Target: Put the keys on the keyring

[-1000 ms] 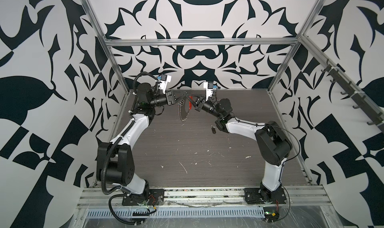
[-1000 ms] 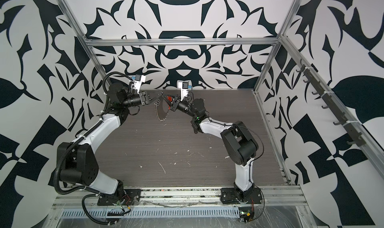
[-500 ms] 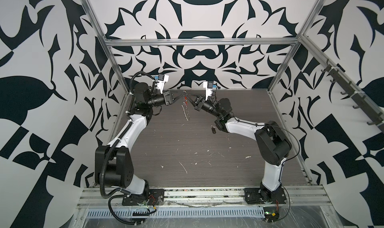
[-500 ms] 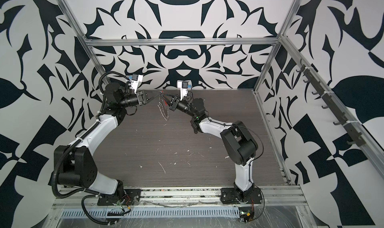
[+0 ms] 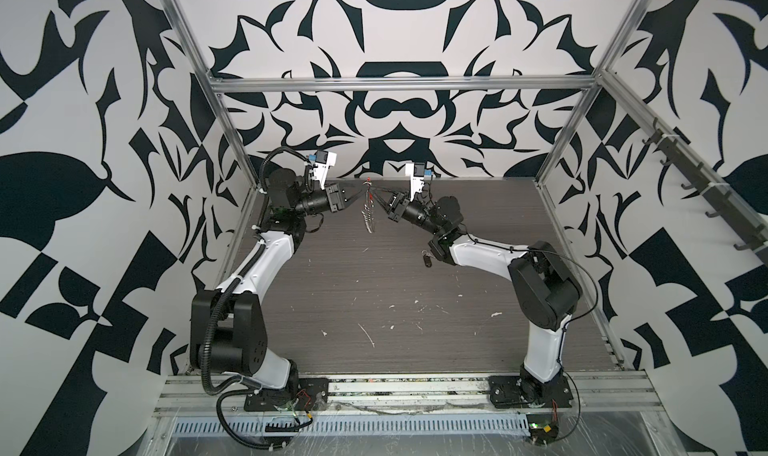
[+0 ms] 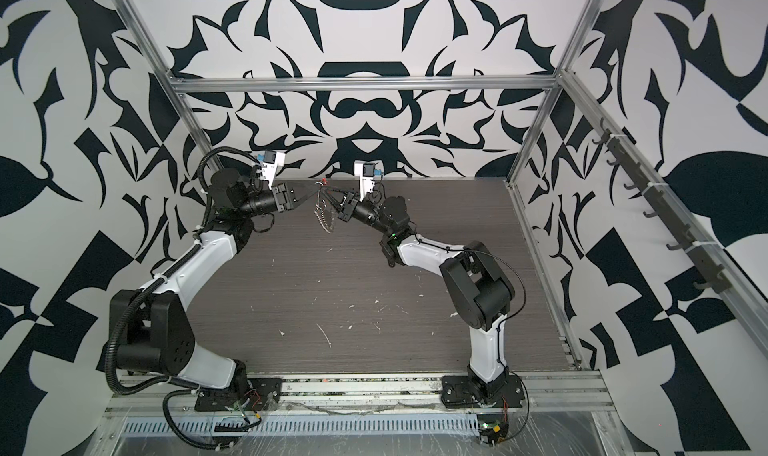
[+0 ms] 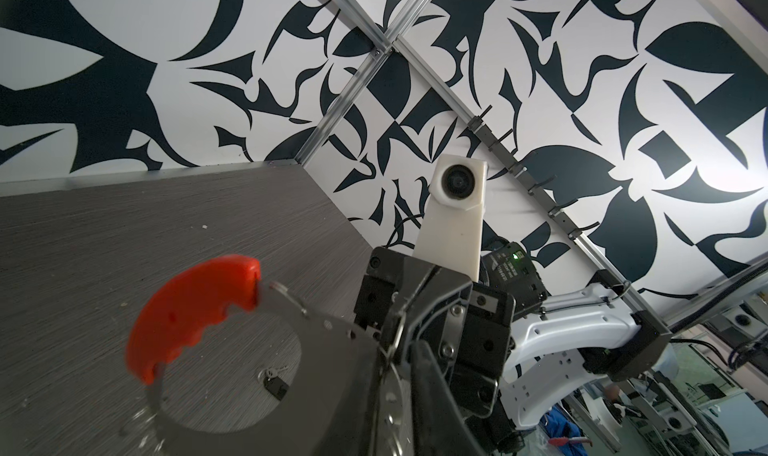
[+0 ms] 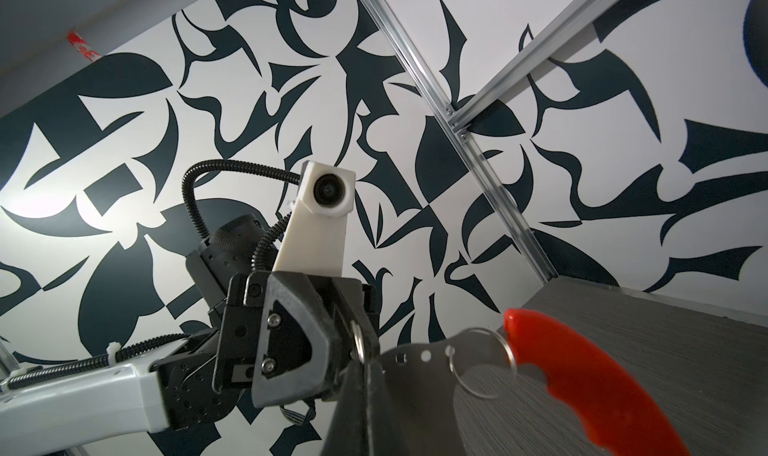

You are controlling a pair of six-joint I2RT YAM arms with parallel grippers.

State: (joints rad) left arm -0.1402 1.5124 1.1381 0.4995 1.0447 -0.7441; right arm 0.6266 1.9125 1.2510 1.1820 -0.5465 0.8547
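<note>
Keyring (image 5: pixel 368 215) hangs far centre, clamped by right end effector as left end effector (image 5: pixel 357 196) closes on it; opposed pulling could wrench it loose (black key fob (image 5: pixel 425 261) lies on counter (image 5: pixel 374 292)).

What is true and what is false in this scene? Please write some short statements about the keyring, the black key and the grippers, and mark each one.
1. The keyring hangs in the air above the table. True.
2. The black key is already on the keyring. False: it lies on the table, apart from it.
3. The right gripper is shut on the keyring. True.
4. The keyring's plastic section is blue. False: it is red.
</note>
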